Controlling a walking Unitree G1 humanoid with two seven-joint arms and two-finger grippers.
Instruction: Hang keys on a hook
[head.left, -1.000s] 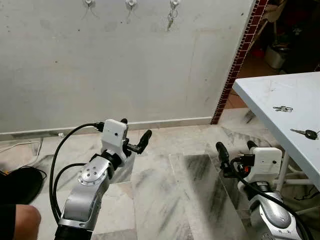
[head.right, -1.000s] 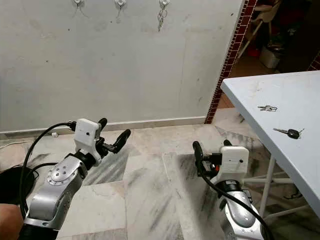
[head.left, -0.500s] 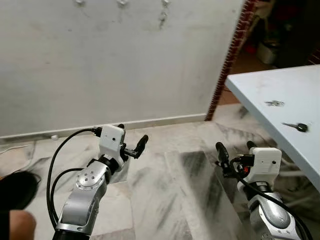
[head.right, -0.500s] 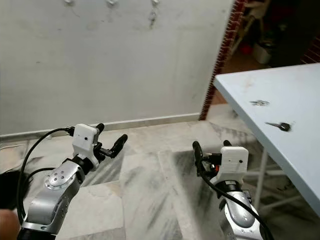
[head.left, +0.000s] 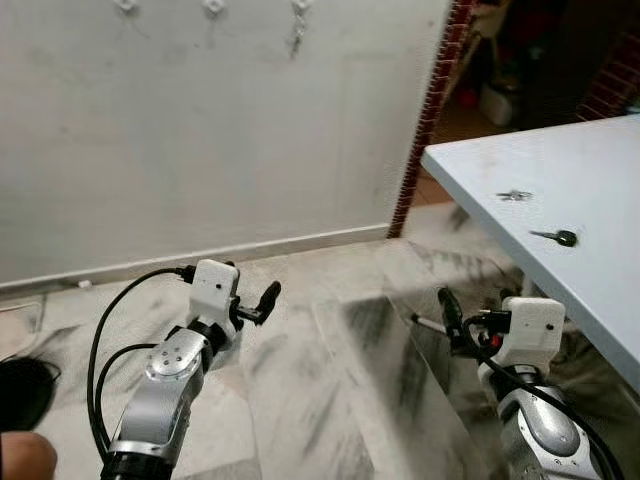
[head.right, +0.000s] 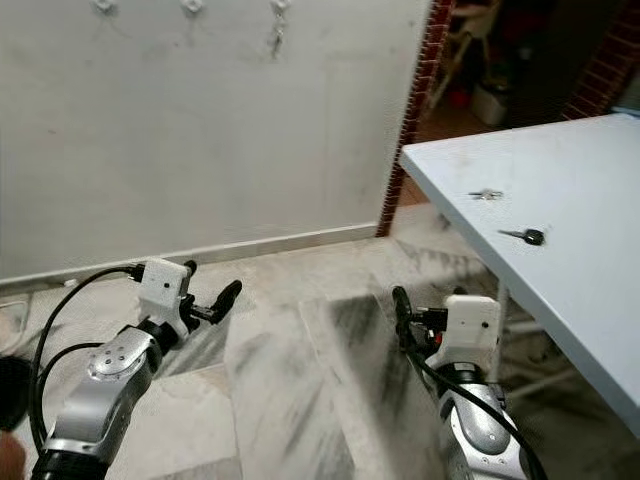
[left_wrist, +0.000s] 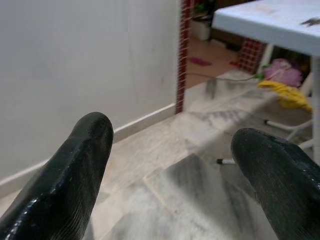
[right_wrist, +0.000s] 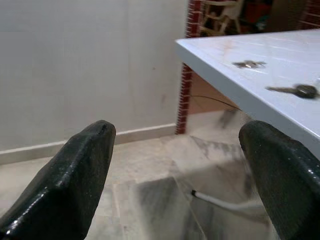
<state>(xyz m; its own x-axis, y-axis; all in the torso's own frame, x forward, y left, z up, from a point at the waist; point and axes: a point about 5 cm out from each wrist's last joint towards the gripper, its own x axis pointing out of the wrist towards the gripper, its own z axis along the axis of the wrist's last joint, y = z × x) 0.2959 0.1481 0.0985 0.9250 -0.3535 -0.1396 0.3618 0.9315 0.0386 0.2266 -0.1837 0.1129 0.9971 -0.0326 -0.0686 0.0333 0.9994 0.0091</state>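
From the head, both arms are held just above table height over the marble floor, the left gripper (head.left: 250, 303) and right gripper (head.left: 470, 318) wide and empty, presumably ready for a pickup. From the right wrist, two keys (right_wrist: 296, 90) lie apart on the white table (right_wrist: 220, 55) at right. Hooks (head.left: 212, 8) sit on the far wall, one already holding keys.

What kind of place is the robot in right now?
Probably a home entryway or utility area: marble-tiled floor, plain wall with hooks, one already holding keys, and a white table beside it.
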